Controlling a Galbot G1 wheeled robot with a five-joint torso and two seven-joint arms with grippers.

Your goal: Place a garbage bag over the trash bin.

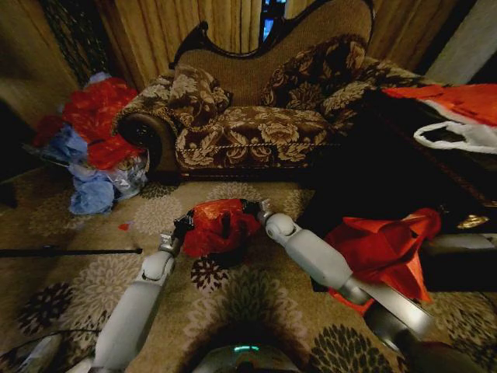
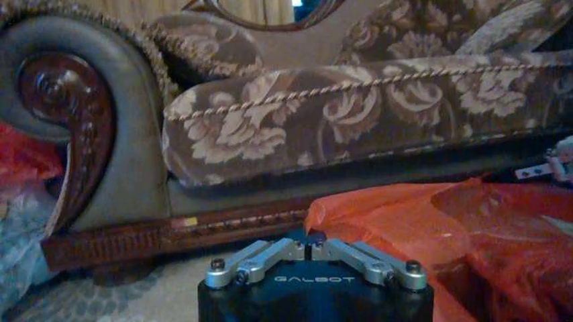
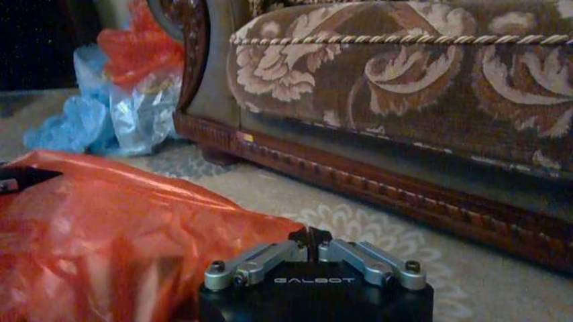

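The garbage bag (image 1: 220, 225) lay draped over the trash bin (image 1: 227, 256) on the carpet (image 1: 256, 299), near the sofa (image 1: 256, 116). The left gripper (image 1: 183, 225) and right gripper (image 1: 256, 208) flanked it, each with fingers pressed together, pinching the bag's edge at its side. A heap of bags (image 1: 97, 140) lay far left.

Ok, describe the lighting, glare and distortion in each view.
Head view: dim room, wide-angle bending at the edges, soft sheen on the crinkly deep-red garbage bag between both grippers. Left wrist view: hazy, the brown floral sofa soft, dark shadow beneath it. Right wrist view: bag near and blurred, carpet evenly lit.
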